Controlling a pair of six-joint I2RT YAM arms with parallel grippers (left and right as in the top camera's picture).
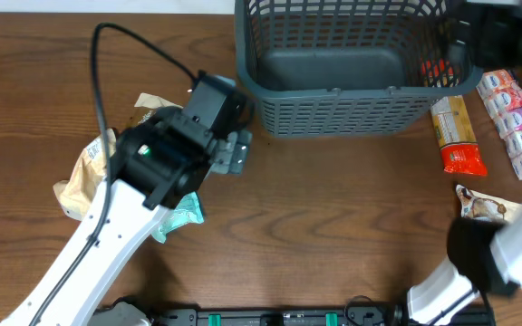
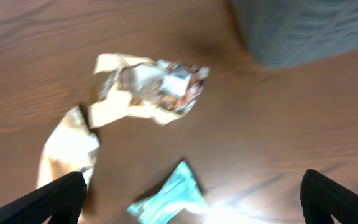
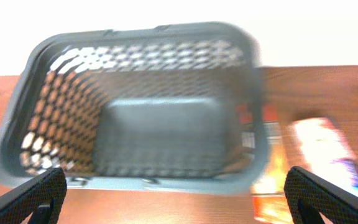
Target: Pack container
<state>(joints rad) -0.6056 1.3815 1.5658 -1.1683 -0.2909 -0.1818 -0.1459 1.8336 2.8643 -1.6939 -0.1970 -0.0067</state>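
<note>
Left gripper [image 1: 236, 151] hangs spread wide over crumpled packets [image 2: 148, 87] on the left, right gripper [image 3: 173, 202] gapes wide above the far container [image 1: 333, 118].

My left arm [image 1: 125, 204] hid a small part of the teal packet [image 1: 187, 213] at eight o'clock. The container [image 1: 352, 113] was cut off overhead at twelve (far rim lost), and both wrist views were smeared.
</note>
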